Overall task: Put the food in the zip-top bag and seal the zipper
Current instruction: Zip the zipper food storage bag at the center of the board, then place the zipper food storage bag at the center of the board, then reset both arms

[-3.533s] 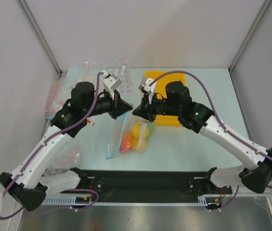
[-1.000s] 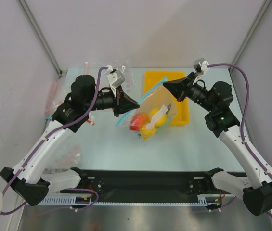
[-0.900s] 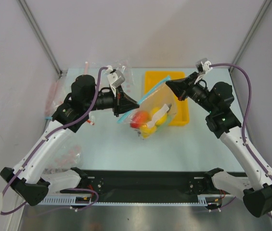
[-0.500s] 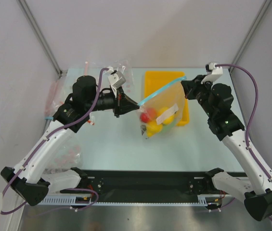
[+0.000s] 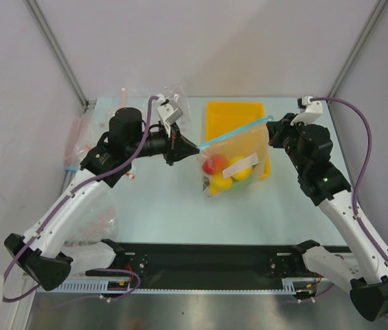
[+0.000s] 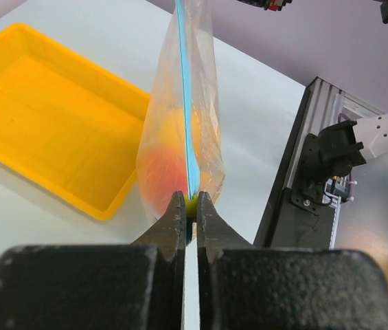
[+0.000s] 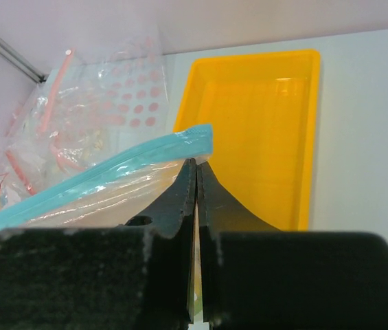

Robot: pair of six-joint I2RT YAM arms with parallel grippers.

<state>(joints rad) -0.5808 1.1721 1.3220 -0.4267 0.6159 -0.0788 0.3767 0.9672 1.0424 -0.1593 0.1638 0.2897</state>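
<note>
The food [image 5: 226,172] sags low in the zip-top bag [image 5: 245,148], which hangs between the arms. The left gripper [image 5: 192,147] and right gripper [image 5: 270,130] each pinch one end of the zipper [image 5: 235,130]. Earlier they sat close together. The right one has since slid away, so the strip is taut and probably sealed, with the yellow tray [image 5: 229,112] behind.

Looking steeply down over the whole bench [image 5: 159,199] from high above its near edge, peering at close range rightward along the left hand [image 6: 189,203] and toward the back along the right hand [image 7: 195,166], with the zip-top bag [image 5: 242,148] and the yellow tray [image 5: 231,113] shared across all three views.
</note>
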